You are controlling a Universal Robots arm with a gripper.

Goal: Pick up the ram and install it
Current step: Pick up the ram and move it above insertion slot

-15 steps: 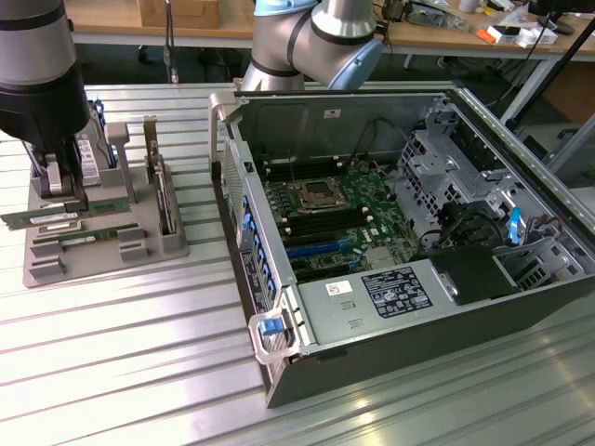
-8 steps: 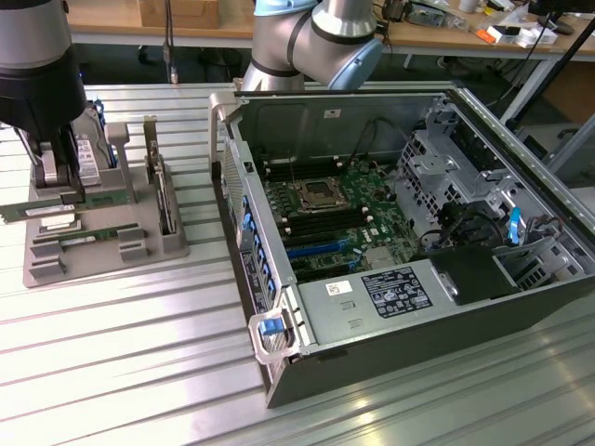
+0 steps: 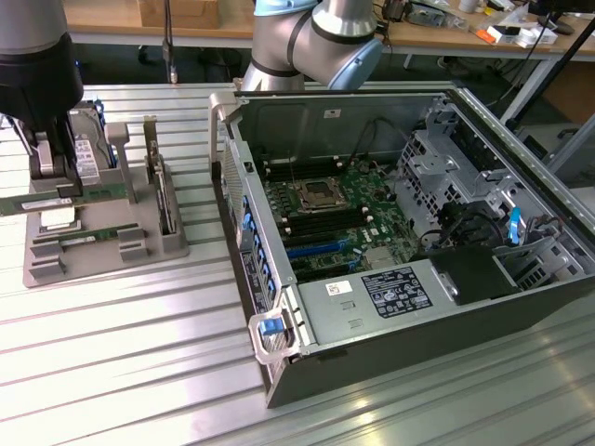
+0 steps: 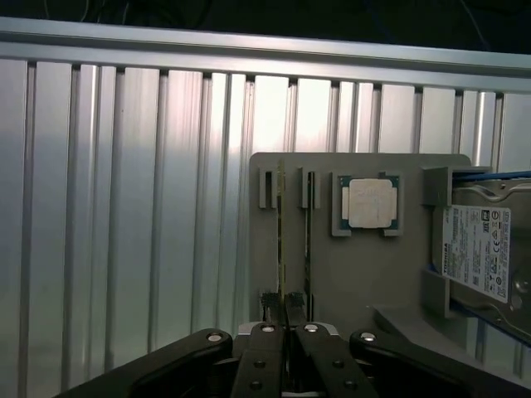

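Black robot gripper (image 3: 52,186) clamps shut on long, thin green circuit-board ram stick (image 3: 93,194) at grey plastic parts holder (image 3: 139,243).

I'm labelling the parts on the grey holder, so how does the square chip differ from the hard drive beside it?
The chip is small and square; the hard drive is much bigger and oblong. The chip's top is bare silver with a green rim; the hard drive carries a white printed label. Both sit on the grey holder.
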